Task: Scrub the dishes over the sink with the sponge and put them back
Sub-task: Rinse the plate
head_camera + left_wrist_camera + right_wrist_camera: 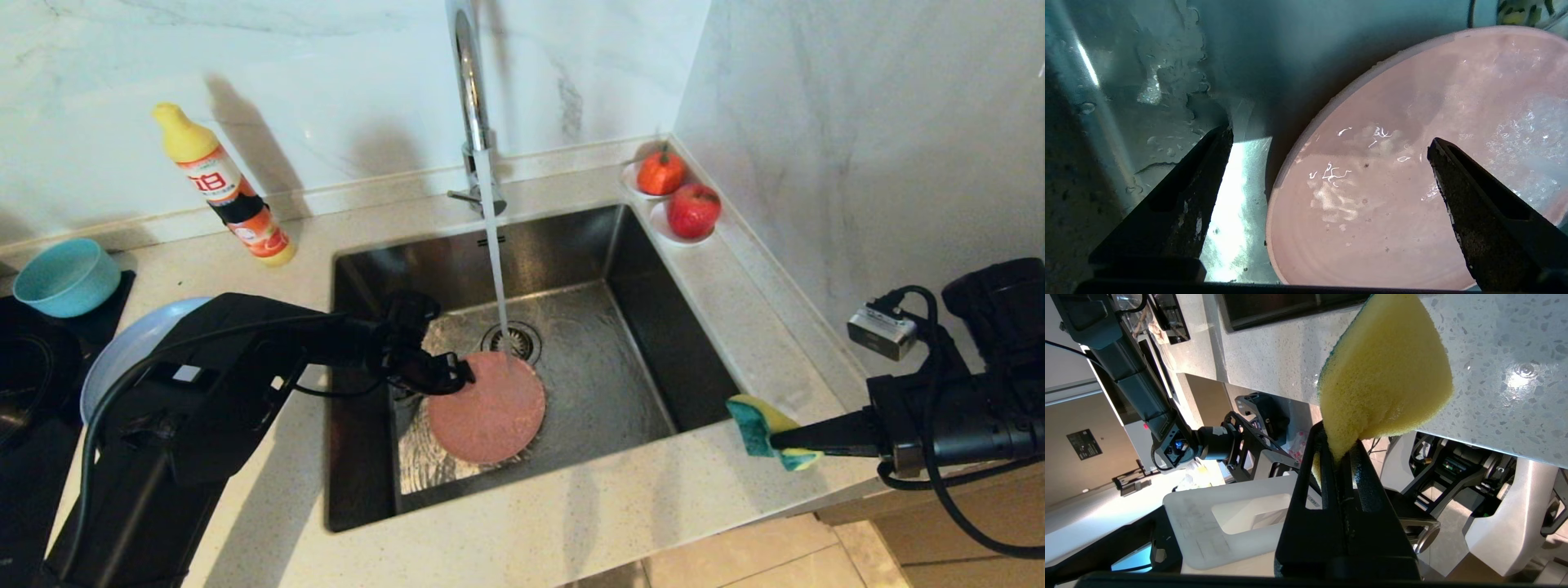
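Mid-task — pink plate (487, 408) lying in sink (694, 376) at frame centre under running water, left pincer (445, 371) wide beside it; right pincer (796, 445) clamping sponge (763, 429) lower right. Bowl (65, 278), white plate (122, 347) apparently unwashed.

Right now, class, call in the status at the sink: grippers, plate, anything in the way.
Left gripper open, straddling pink plate rim in sink. Right gripper shut on sponge over counter. Tap running onto plate; nothing blocking.
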